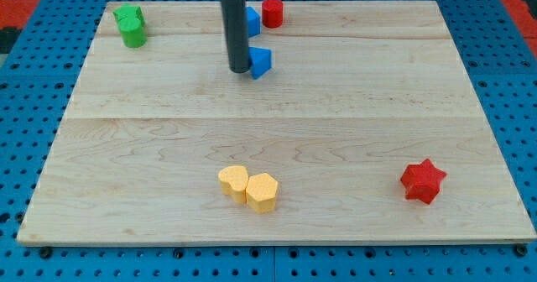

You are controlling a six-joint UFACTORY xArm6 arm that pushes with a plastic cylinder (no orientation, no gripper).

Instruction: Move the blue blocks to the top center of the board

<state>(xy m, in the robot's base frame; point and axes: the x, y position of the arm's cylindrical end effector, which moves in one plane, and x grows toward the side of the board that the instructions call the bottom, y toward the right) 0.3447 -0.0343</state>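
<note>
Two blue blocks sit near the view's top centre of the wooden board [336, 106]. One blue block [252, 20] is partly hidden behind the rod, next to a red cylinder [272, 13]. The other blue block [261, 62], wedge-like, lies just below it. My tip [239, 69] rests on the board right at the left side of this lower blue block, touching or nearly touching it. The dark rod rises from there to the view's top edge.
Two green blocks [130, 26] stand at the top left. A yellow heart-like block [233, 181] and a yellow hexagon block [262, 192] lie together at the bottom centre. A red star [422, 181] lies at the bottom right.
</note>
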